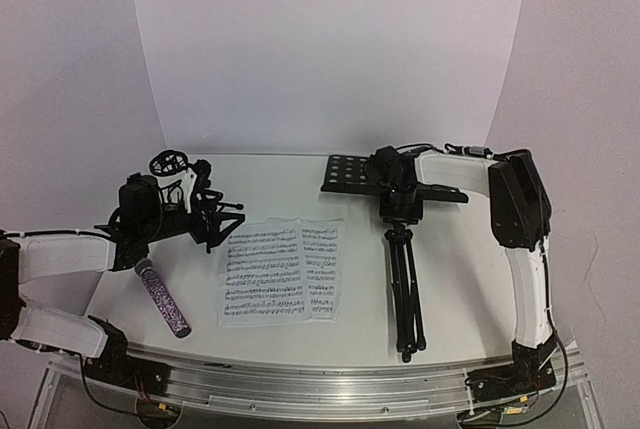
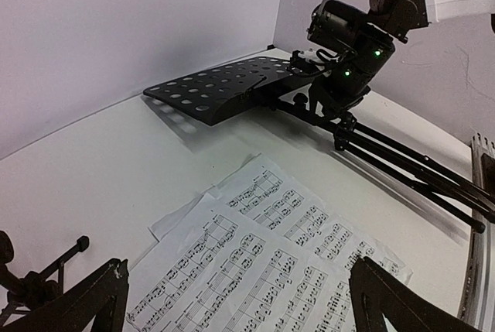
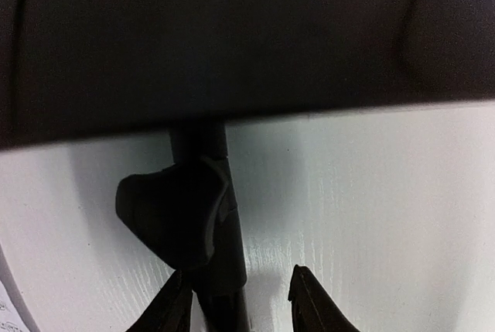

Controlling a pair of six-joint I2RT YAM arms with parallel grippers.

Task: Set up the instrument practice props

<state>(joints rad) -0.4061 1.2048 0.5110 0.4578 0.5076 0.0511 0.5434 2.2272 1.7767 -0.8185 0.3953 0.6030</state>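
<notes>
Black music stand (image 1: 404,279) not set up yet: lying along table (image 1: 470,279), legs folded, pointing to near edge, perforated tray (image 1: 345,174) at far end. R gripper (image 3: 240,276) is placed around pole (image 3: 224,301) just below tray. Jaws straddle it w/ a gap seen on one side, so no firm clamp judged yet.

L gripper (image 2: 238,270) is spread wide, nothing held, and hovers at left side just beside small mic stand (image 1: 172,163). Whether that stand sits properly upright can't be told.

Sheet music (image 1: 280,271) lies flat mid-table between both arms, not on tray. Purple mic (image 1: 162,297) lies on table near left edge, apart from mic stand, not clipped in.

Est. progress: early, nothing finished. Judged left to do:
- music stand to be raised + legs spread
- sheets to be put on tray
- mic to be seated in its holder
</notes>
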